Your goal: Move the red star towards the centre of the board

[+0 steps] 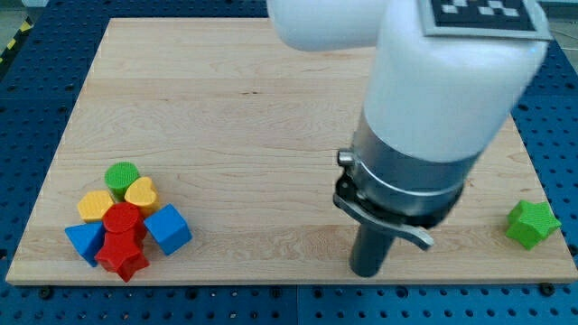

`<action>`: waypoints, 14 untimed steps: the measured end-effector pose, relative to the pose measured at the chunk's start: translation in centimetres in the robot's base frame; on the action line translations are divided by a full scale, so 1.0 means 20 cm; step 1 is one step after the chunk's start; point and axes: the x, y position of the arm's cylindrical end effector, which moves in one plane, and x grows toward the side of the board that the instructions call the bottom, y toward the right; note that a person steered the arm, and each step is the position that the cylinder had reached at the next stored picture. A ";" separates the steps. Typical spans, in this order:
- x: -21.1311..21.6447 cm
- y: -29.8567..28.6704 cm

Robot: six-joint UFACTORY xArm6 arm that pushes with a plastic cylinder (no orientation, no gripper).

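Observation:
The red star (124, 255) lies at the bottom left corner of the wooden board (235, 135), at the bottom of a tight cluster of blocks. A red cylinder (123, 219) touches it from above. My tip (366, 270) rests on the board near the bottom edge, right of centre, far to the right of the red star and touching no block. The white arm and its grey collar (406, 176) rise above the tip.
In the cluster are a green cylinder (122, 177), a yellow heart (141, 192), a yellow block (95, 206), a blue cube (168, 228) and a blue block (86, 241). A green star (531, 223) sits at the board's right edge.

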 end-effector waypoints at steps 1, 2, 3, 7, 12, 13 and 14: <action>-0.45 0.00; -0.81 -0.37; -0.98 -0.94; -0.15 -1.87; 0.06 -1.45; 0.06 -1.45; 0.06 -1.33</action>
